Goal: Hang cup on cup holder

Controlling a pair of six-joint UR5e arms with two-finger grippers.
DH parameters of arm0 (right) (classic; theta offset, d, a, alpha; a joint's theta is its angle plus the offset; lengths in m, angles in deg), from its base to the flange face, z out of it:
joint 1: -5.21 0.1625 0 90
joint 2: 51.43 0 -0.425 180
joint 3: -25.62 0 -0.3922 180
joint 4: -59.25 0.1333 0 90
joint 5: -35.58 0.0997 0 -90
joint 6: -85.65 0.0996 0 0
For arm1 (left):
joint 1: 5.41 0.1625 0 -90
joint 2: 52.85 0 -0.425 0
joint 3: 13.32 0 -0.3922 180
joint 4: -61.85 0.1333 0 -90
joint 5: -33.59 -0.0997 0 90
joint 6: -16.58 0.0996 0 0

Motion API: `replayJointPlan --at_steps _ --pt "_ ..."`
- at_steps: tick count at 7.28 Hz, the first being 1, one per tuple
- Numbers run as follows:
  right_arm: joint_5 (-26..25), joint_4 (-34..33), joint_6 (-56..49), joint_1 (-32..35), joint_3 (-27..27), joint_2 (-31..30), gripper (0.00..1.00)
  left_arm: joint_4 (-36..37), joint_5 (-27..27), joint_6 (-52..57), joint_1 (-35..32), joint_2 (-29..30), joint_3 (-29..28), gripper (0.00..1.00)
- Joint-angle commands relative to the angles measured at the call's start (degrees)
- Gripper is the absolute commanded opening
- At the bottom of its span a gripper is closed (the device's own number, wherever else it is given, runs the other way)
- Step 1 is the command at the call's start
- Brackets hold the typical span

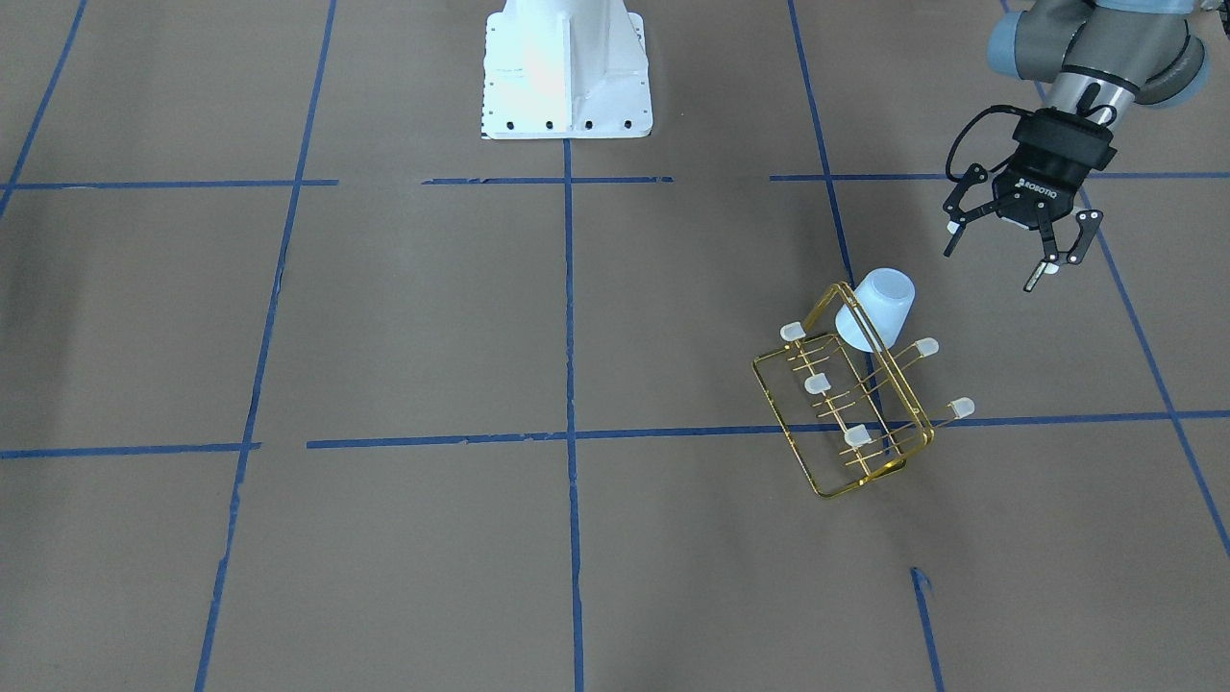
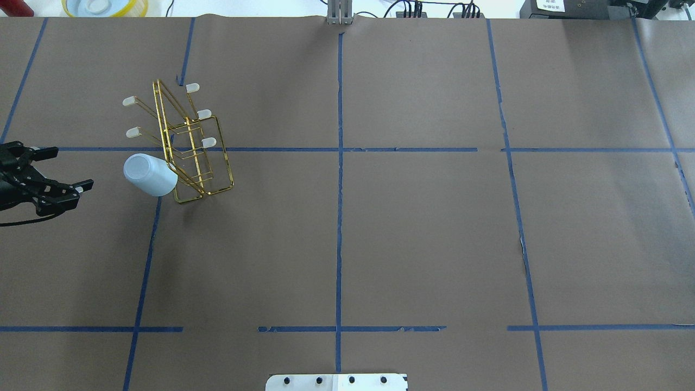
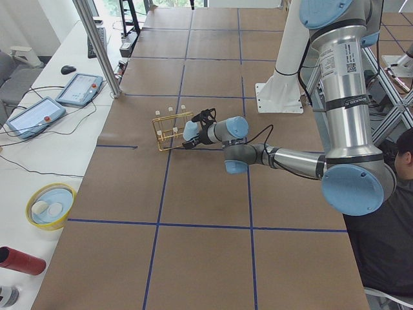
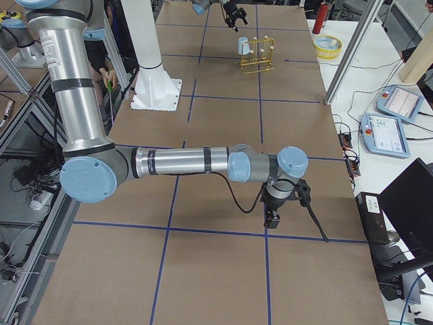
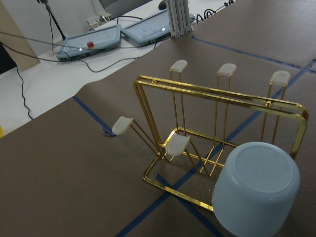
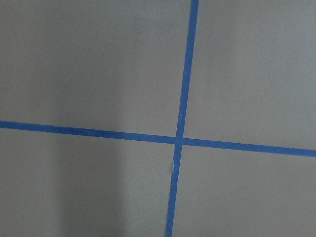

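Overhead exterior showed your cup [image 2: 149,175] already seated on a prong of the cup holder [image 2: 184,144], near the table's far-left corner; left gripper [image 2: 73,168] wide open, empty, near it; right gripper [image 4: 272,218] state unreadable; you probably had only retreat left.

Brown-papered table [image 2: 423,233], blue tape grid [image 2: 339,217], cluttered side bench [image 3: 64,148].
Yellow bowl [image 3: 48,226] and red cylinder [image 3: 22,261] at the bench's near end; two tablet pendants [image 3: 79,88] and a mouse [image 3: 67,69] near an aluminium post [image 3: 98,45].
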Motion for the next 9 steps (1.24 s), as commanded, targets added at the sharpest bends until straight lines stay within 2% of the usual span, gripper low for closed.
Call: replayJointPlan --at_steps 1,2,3,5,6,7,8,9 --pt "0.00 0.00 0.00 0.00 0.00 0.00 1.00 16.68 14.20 0.76 -8.43 4.51 -0.12 1.00" --pt "0.00 0.00 0.09 0.00 0.00 0.00 1.00 23.92 18.09 2.60 -10.74 6.63 -0.38 1.00" --pt "0.00 0.00 0.00 0.00 0.00 0.00 1.00 28.86 18.13 2.01 -13.38 7.86 -0.82 1.00" --pt "0.00 0.00 0.00 0.00 0.00 0.00 1.00 43.70 18.30 5.15 -19.43 11.82 -1.52 1.00" --pt "0.00 0.00 0.00 0.00 0.00 0.00 1.00 52.03 17.87 18.05 -22.69 14.09 -1.70 1.00" --pt "0.00 0.00 0.00 0.00 0.00 0.00 1.00 58.12 18.13 25.48 -27.42 14.73 -1.70 1.00" --pt "0.00 0.00 0.00 0.00 0.00 0.00 1.00 61.57 19.00 26.95 -29.99 14.73 -2.49 1.00" --pt "0.00 0.00 0.09 0.00 0.00 0.00 1.00 62.22 22.92 28.88 -31.06 14.30 -3.89 1.00"
